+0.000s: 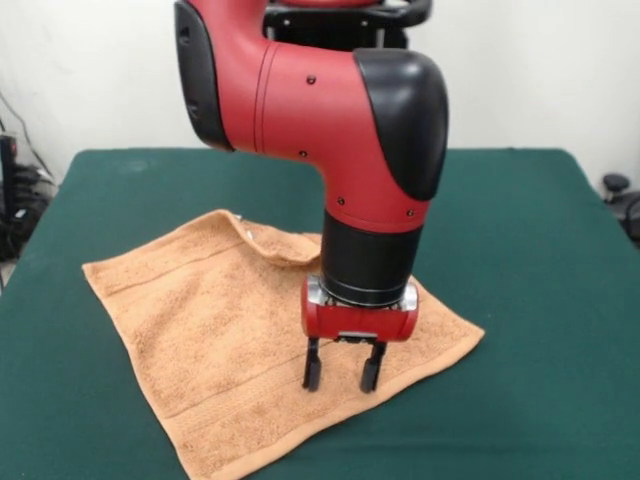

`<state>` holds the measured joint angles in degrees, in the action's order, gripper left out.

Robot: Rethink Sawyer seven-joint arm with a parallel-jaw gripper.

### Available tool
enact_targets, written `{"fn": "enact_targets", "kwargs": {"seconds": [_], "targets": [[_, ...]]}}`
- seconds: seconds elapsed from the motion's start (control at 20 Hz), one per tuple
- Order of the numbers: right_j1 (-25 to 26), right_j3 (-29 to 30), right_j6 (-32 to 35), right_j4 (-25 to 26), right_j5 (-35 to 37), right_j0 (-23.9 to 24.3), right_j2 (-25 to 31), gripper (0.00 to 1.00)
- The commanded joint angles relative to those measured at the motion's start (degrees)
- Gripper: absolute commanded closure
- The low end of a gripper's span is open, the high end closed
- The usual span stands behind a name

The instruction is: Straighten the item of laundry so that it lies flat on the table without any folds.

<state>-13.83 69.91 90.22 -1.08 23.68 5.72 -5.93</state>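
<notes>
The orange-tan terry towel lies spread on the dark green table, turned like a diamond. Its far corner is folded over near a small white label, forming a raised flap next to the arm. Border bands run near its left and near edges. My gripper hangs straight down over the towel's right half, close above the cloth. Its two black fingers stand apart and hold nothing. The arm hides part of the towel's far right edge.
The table's near edge is cut off by the picture's bottom. Dark cables and equipment sit beyond the table's left side, and a dark object beyond its right side. A white wall stands behind the robot.
</notes>
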Motion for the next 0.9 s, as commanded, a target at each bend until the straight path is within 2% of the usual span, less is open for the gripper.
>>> {"fn": "enact_targets", "kwargs": {"seconds": [0.05, 0.35, 0.55, 0.7, 0.9], "targets": [[5.4, 2.1, 12.2, -1.6, -1.6, -0.5, 2.5, 0.00], [-3.7, 10.2, 11.1, -1.3, 3.0, -0.4, 2.0, 0.00], [-7.8, 14.1, 10.2, -0.8, 4.2, -0.4, 1.7, 0.00], [-9.1, 16.2, 9.4, -0.4, 3.5, 0.3, 2.3, 0.00], [-8.0, 18.2, 7.8, 0.5, 0.3, 2.4, 4.5, 0.00]]}}
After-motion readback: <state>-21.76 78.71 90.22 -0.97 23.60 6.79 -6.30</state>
